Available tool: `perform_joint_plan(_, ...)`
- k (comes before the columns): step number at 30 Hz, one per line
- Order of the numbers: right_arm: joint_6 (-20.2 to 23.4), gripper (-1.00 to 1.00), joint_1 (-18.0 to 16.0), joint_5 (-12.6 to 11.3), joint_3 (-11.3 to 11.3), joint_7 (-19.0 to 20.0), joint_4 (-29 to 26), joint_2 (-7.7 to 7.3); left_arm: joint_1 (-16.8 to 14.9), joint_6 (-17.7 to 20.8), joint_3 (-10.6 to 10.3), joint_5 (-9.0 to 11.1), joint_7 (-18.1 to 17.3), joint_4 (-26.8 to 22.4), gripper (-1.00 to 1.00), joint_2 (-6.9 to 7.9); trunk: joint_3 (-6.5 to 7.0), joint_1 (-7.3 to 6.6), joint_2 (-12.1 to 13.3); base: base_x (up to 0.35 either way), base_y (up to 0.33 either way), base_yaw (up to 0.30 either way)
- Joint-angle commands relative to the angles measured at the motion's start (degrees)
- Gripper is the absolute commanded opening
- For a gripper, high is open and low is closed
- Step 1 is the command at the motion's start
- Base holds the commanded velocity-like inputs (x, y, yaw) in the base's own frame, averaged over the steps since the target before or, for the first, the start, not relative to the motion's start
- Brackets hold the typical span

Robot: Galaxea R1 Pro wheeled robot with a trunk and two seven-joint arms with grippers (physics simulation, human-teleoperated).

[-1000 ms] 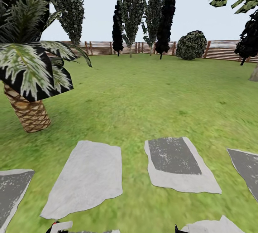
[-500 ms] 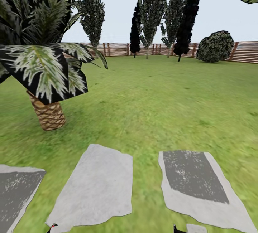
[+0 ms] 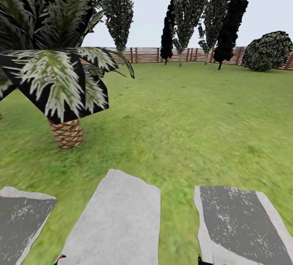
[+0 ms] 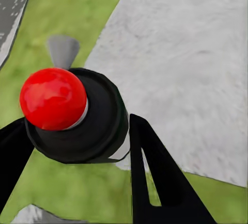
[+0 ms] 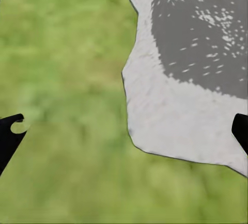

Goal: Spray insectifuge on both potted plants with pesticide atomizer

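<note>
Nearest, the left gripper (image 4: 75, 123) has its black fingers (image 4: 155, 172) spread either side of a black round knob with a red ball top (image 4: 54, 99); I cannot tell if they grip it. The right gripper (image 5: 128, 121) is released, hanging over green grass and a dark-centred grey stone slab (image 5: 191, 79). Ahead a pale grey flat stepping stone (image 3: 118, 220) lies in the garden lawn (image 3: 183, 114). To the left stands a palm with a brown scaly trunk (image 3: 67, 132). Farthest, a brown slatted wooden fence (image 3: 146, 54) backs tall dark trees (image 3: 187, 8) and a round bush (image 3: 268, 51).
</note>
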Motion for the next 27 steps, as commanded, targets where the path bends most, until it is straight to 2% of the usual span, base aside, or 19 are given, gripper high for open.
perform_joint_plan(1,-0.08,1.00,-0.02,-0.28,0.51,-0.26,0.00,-0.06,-0.03,-0.19,0.24,-0.63,0.27,0.04,-1.00,0.02,-0.05,0.02,-0.02,0.335,-0.085,0.007)
perform_joint_plan(7,-0.12,1.00,-0.02,-0.28,0.50,-0.33,0.00,-0.40,-0.01,-0.19,0.16,-0.55,0.27,0.09,-1.00,0.09,-0.05,0.02,-0.02,0.334,-0.090,0.002)
perform_joint_plan(11,-0.49,1.00,-0.02,-0.31,0.50,-0.34,0.07,-1.19,0.00,-0.19,0.15,-0.46,0.20,0.17,-1.00,-0.07,-0.05,0.02,-0.02,0.339,-0.009,0.000)
perform_joint_plan(20,-0.52,1.00,-0.02,-0.36,0.42,-0.43,0.00,-1.03,0.01,-0.36,0.15,-0.47,0.18,0.44,-1.00,-0.16,-0.05,0.02,-0.02,0.339,-0.003,0.000)
perform_joint_plan(27,-0.52,1.00,-0.02,-0.37,0.42,-0.43,0.00,-1.03,0.01,-0.36,0.23,-0.46,0.18,0.36,-1.00,0.12,-0.05,0.02,-0.02,0.337,-0.111,0.000)
